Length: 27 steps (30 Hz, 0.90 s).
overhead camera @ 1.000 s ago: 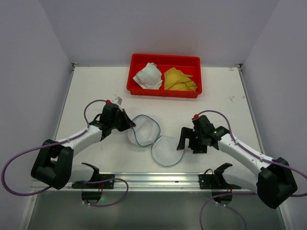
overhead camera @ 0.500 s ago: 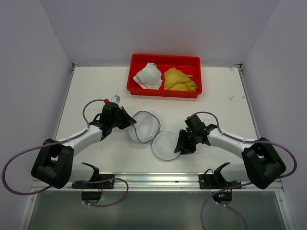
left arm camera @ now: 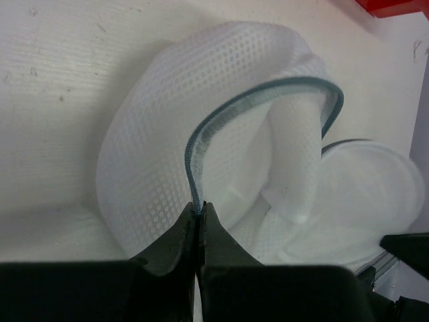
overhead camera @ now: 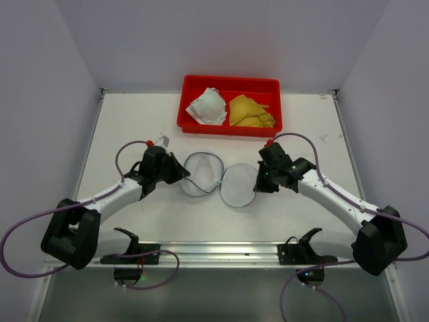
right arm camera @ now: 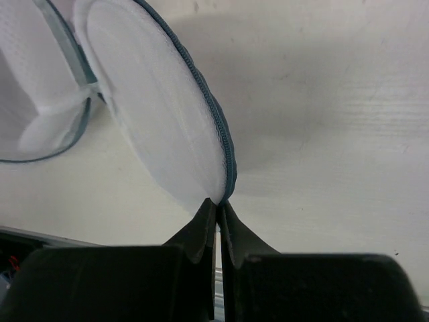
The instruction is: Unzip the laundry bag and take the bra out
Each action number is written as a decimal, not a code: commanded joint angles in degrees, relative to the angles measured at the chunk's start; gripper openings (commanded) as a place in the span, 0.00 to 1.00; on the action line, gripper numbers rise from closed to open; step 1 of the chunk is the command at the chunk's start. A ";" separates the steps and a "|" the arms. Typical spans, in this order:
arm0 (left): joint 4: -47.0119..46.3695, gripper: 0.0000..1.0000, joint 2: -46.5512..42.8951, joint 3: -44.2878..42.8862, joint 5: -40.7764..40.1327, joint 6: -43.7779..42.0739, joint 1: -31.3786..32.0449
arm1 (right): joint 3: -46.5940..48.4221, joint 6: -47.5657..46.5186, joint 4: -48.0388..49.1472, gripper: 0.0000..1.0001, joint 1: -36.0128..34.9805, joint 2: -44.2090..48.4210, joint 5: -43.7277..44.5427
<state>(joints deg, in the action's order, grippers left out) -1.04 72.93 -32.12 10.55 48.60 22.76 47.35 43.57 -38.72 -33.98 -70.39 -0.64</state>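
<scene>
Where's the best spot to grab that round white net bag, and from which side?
Pinch the laundry bag by its dark zipper rim, coming from the outer side of each half. The rim is a thin raised edge, so closed jaws fit over it. The left gripper and right gripper pinch it so.

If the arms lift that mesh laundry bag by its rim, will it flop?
Probably: both halves of the laundry bag look soft, and the left gripper and right gripper pinch only the rim. Likely light, being open mesh. The halves may hinge where joined.
</scene>
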 commanded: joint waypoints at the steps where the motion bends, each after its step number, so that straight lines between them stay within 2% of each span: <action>1: -0.28 0.00 -0.42 -0.14 -0.79 -1.14 2.28 | 10.20 -3.57 -10.21 0.00 -2.32 1.31 10.13; 5: -1.68 0.00 1.60 -1.10 -0.97 0.53 5.18 | 21.87 -4.72 -14.88 0.00 -7.31 -5.17 13.90; 8: -3.35 0.00 2.75 -0.58 -1.58 2.20 6.15 | 27.25 -5.60 -16.56 0.00 -10.13 -8.87 14.36; 17: -7.57 0.00 5.29 3.11 -3.16 5.10 6.24 | 48.15 -9.91 -14.63 0.01 -17.26 -26.45 7.24; 18: -7.92 0.00 5.56 3.46 -3.25 5.36 6.24 | 49.66 -10.69 -13.85 0.01 -17.52 -27.86 4.10; 21: -10.21 0.00 6.61 5.48 -3.25 6.42 6.24 | 51.35 -11.67 -9.90 0.00 -18.40 -31.38 0.82; 23: -11.27 0.00 7.14 6.62 -3.43 6.95 6.24 | 50.74 -12.54 -4.89 0.00 -18.32 -33.23 -4.62; 27: -9.34 0.00 4.95 7.25 -4.13 6.16 6.24 | 48.28 -13.42 -0.14 0.00 -18.32 -35.43 -5.07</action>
<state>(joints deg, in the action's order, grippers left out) -8.14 79.59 -25.34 8.27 54.52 28.91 96.07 32.47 -45.60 -52.29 -104.95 -1.32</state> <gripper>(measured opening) 0.018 0.018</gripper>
